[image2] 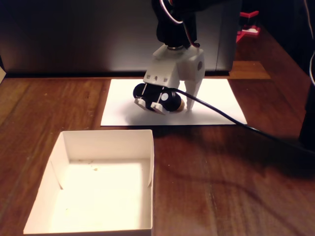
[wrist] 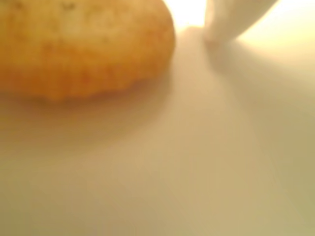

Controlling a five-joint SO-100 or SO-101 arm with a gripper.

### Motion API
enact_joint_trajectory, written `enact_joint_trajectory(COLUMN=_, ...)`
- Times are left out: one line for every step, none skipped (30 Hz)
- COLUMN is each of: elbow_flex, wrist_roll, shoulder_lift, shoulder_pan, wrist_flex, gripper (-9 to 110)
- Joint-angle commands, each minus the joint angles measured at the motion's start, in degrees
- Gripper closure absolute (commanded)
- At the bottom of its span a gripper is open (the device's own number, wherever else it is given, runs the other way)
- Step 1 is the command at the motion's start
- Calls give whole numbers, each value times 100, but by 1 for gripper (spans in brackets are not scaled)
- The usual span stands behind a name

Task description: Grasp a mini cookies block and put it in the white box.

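The mini cookies block, a tan-brown disc, fills the upper left of the wrist view and lies flat on white paper. One white fingertip stands to its right with a bright gap between them. In the fixed view my gripper is lowered onto the paper sheet, open, and a sliver of the cookie shows just left of the long white finger. The other jaw is hidden in the wrist view. The white box sits empty at the front left, well apart from the gripper.
The flat white paper sheet lies on a dark wooden table. A black cable runs from the gripper to the right across paper and table. A dark panel stands behind the sheet.
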Motion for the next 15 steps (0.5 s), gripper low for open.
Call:
enact_joint_trajectory(elbow_flex=-378, wrist_roll=-53, shoulder_lift=686, shoulder_pan=-88, wrist_flex=26, gripper=63)
enact_joint_trajectory(elbow_flex=-378, wrist_roll=-35, shoulder_lift=659, shoulder_pan=-88, wrist_flex=44, gripper=63)
enact_joint_trajectory(elbow_flex=-378, wrist_roll=-9, shoulder_lift=633, shoulder_pan=-79, wrist_flex=62, gripper=63)
enact_joint_trajectory(elbow_flex=-378, wrist_roll=9, shoulder_lift=598, shoulder_pan=-70, wrist_flex=88, gripper=63)
enact_joint_trajectory(elbow_flex=-378, wrist_roll=35, shoulder_lift=562, shoulder_pan=-53, wrist_flex=105, gripper=63)
enact_joint_trajectory(elbow_flex=-378, wrist_roll=53, shoulder_lift=527, shoulder_pan=-44, wrist_flex=123, gripper=63)
enact_joint_trajectory(elbow_flex=-378, wrist_roll=79, shoulder_lift=510, shoulder_pan=-26, wrist_flex=141, gripper=63)
enact_joint_trajectory(elbow_flex=-378, wrist_roll=88, shoulder_lift=492, shoulder_pan=-9, wrist_flex=149, gripper=63)
enact_joint_trajectory(elbow_flex=-378, wrist_roll=97, shoulder_lift=492, shoulder_pan=9, wrist_flex=158, gripper=63)
enact_joint_trajectory(elbow_flex=-378, wrist_roll=105, shoulder_lift=492, shoulder_pan=26, wrist_flex=167, gripper=63)
enact_joint_trajectory(elbow_flex=-378, wrist_roll=114, shoulder_lift=492, shoulder_pan=44, wrist_flex=176, gripper=63)
enact_joint_trajectory(elbow_flex=-378, wrist_roll=114, shoulder_lift=492, shoulder_pan=62, wrist_flex=185, gripper=63)
enact_joint_trajectory(elbow_flex=-378, wrist_roll=123, shoulder_lift=492, shoulder_pan=70, wrist_flex=193, gripper=63)
enact_joint_trajectory(elbow_flex=-378, wrist_roll=123, shoulder_lift=492, shoulder_pan=88, wrist_flex=202, gripper=63)
enact_joint_trajectory(elbow_flex=-378, wrist_roll=123, shoulder_lift=492, shoulder_pan=97, wrist_flex=202, gripper=63)
